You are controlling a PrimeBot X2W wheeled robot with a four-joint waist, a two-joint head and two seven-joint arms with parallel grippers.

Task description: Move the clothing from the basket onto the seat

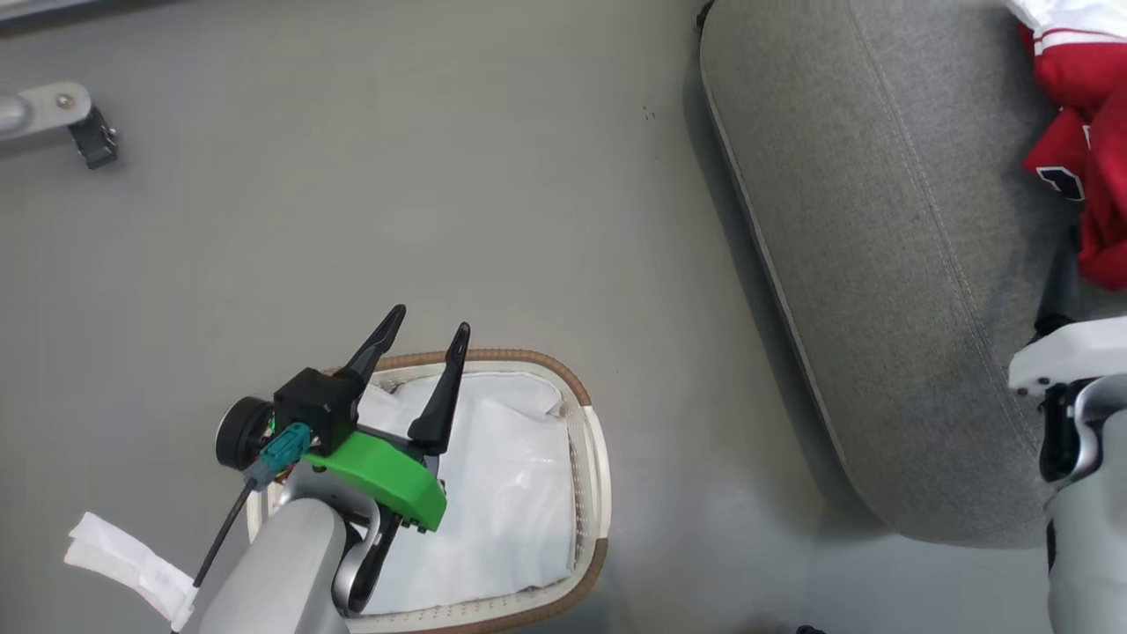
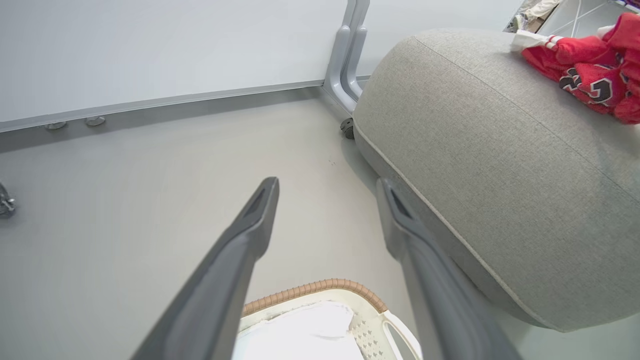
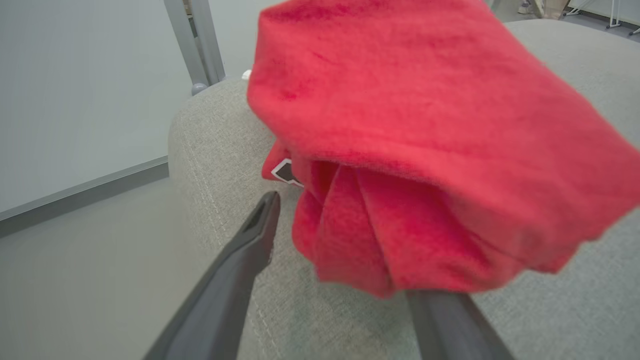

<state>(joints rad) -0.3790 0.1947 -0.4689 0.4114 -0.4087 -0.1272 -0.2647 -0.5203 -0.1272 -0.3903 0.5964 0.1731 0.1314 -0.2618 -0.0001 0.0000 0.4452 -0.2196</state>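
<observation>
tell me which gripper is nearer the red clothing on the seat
Right. The right gripper is against the red clothing on the grey fabric seat; the left gripper hovers over the white perforated basket, apart.

The left gripper point(image 1: 430, 319) hangs over the basket point(image 1: 601, 458), above its far rim. The cloth lining point(image 1: 519, 502) lies in the basket, below and behind this gripper. Ahead of it is floor point(image 1: 440, 176), and a wheeled leg point(image 1: 88, 136) stands far ahead to its left. The seat point(image 1: 880, 264) lies to its right, apart from the basket, with floor between them. The clothing point(image 1: 1087, 132) lies on the seat, at the side far from this gripper. The right gripper point(image 3: 345, 245) is over the seat, with the clothing just ahead of it and draped over one of its fingers point(image 3: 450, 325).
</observation>
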